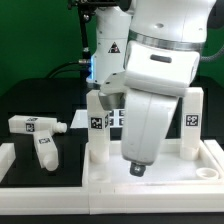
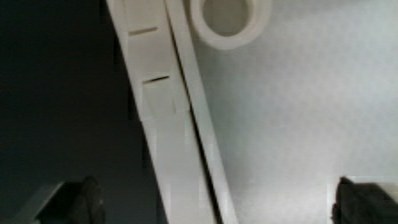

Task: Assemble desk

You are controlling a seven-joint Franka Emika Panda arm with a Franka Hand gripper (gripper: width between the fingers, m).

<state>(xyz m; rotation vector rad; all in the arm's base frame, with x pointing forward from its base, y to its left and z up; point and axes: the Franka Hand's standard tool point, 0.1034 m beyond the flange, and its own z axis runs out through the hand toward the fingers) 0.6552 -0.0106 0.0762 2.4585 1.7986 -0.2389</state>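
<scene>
The white desk tabletop panel [image 1: 105,175] lies flat at the front of the table. Two white post legs stand upright on it, one [image 1: 97,125] at the exterior view's left and one [image 1: 192,122] at its right. Two more tagged legs [image 1: 35,126] [image 1: 45,151] lie loose on the black table to the left. My gripper [image 1: 135,168] points down just above the panel, between the standing legs. In the wrist view the gripper [image 2: 217,205] is open and empty. Its dark fingertips [image 2: 71,205] straddle the panel's rim [image 2: 169,120], and a round hole [image 2: 231,20] shows in the panel.
The white border rail [image 1: 10,160] runs along the front left, and its other end [image 1: 212,150] rises at the right. The marker board [image 1: 116,119] lies behind the arm. A green curtain hangs at the back.
</scene>
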